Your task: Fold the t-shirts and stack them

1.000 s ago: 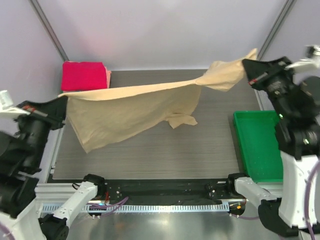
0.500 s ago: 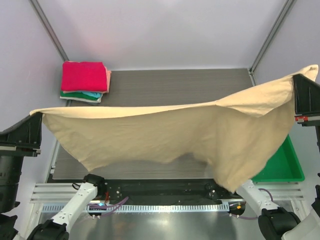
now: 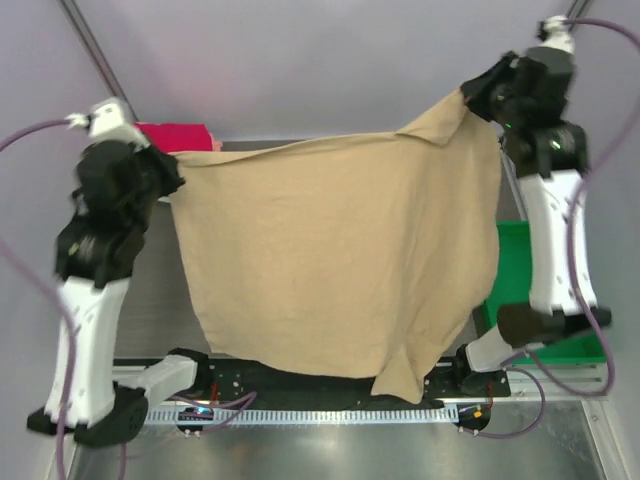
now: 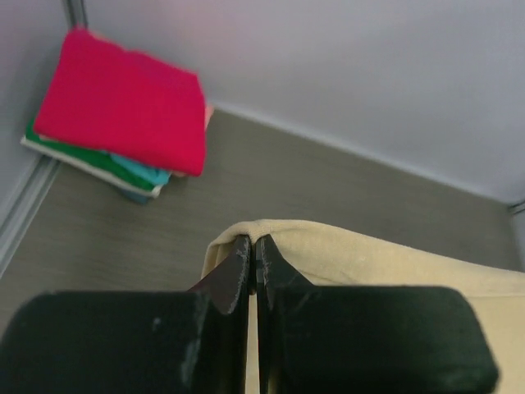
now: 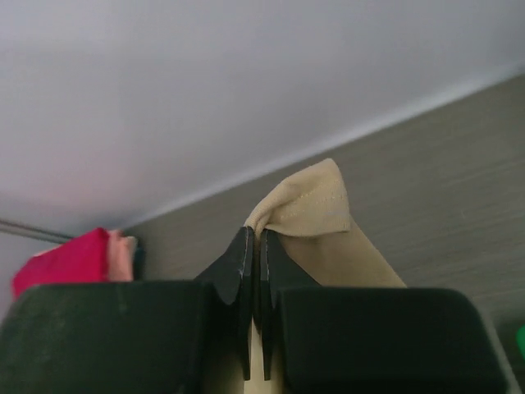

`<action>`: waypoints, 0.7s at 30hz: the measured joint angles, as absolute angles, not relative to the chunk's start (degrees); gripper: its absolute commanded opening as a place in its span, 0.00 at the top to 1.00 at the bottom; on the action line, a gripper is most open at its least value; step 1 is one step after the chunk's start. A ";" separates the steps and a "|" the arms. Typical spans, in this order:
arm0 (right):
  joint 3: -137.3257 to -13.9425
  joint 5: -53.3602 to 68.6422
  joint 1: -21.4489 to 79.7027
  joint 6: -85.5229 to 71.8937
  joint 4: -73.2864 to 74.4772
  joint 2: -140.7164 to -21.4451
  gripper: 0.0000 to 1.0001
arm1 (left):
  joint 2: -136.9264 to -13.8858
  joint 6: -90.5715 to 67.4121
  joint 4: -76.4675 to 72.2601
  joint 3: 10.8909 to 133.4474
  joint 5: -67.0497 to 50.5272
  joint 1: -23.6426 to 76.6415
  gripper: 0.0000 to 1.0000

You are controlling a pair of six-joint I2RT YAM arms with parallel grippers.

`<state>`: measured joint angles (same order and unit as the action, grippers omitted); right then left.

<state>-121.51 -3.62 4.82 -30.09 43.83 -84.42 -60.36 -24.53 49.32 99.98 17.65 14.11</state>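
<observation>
left claw [image 4: 253,243] and right claw [image 5: 253,235] each pinch the one tan t-shirt [image 3: 340,260]; perhaps four folded shirts [image 4: 123,107] lie stacked.

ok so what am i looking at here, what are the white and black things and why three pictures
These are two robot arms, a left arm and a right arm, bolted at the near edge of a table. The wide picture comes from a fixed camera above and behind them. The other two come from a small camera on each wrist, so each shows its own black fingers up close. The left gripper and the right gripper are each shut on an edge of one tan t-shirt, holding it spread in the air between them. In the far left corner lies a stack of folded t-shirts, a pink-red one on top. A green tray sits on the right, partly hidden by the right arm.
</observation>
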 measured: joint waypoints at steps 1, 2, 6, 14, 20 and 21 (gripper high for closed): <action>-121.38 -4.29 4.89 -30.11 43.59 -88.77 0.83 | -63.48 -24.51 48.49 97.91 16.95 12.49 1.00; -121.67 -4.89 4.97 -30.22 43.33 -94.52 0.61 | -66.67 -24.64 47.79 95.98 15.84 10.48 1.00; -136.16 -5.69 5.34 -29.63 48.62 -123.17 0.05 | -92.73 -26.70 48.12 98.74 6.48 -0.78 0.53; -123.85 -6.15 5.91 -27.66 49.87 -127.37 0.00 | -105.54 -27.03 51.29 99.96 1.39 -3.42 0.11; -107.20 -2.85 7.49 -28.42 40.71 -106.13 0.02 | -85.10 -27.05 48.12 89.10 -0.64 -1.63 0.12; -105.73 -2.15 8.27 -28.58 38.63 -104.33 0.03 | -81.23 -27.07 47.07 85.78 -0.71 -1.61 0.12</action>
